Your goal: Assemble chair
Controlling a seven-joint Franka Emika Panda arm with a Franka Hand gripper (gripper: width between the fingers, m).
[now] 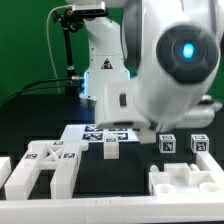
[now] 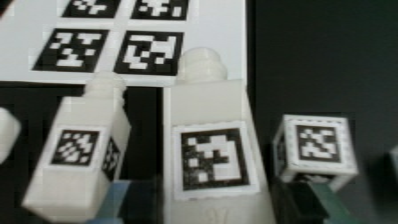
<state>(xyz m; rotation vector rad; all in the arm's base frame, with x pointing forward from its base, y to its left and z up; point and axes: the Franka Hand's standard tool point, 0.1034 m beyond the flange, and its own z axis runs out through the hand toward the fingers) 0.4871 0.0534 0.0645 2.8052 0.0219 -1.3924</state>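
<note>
In the wrist view my gripper (image 2: 217, 195) is closed. Its teal finger pads (image 2: 125, 196) grip a white post (image 2: 214, 140) that has a rounded peg end and a black tag. A second white post (image 2: 89, 150) lies beside it on one side. A short tagged white block (image 2: 317, 148) lies on the other side. In the exterior view the arm's body hides the gripper, and a small tagged white piece (image 1: 110, 148) shows below it.
The marker board (image 2: 125, 40) lies just beyond the posts and also shows in the exterior view (image 1: 100, 131). An H-shaped white chair part (image 1: 45, 165) lies at the exterior view's left front. A notched white part (image 1: 185, 183) lies at right front, with two tagged cubes (image 1: 168, 144) behind it.
</note>
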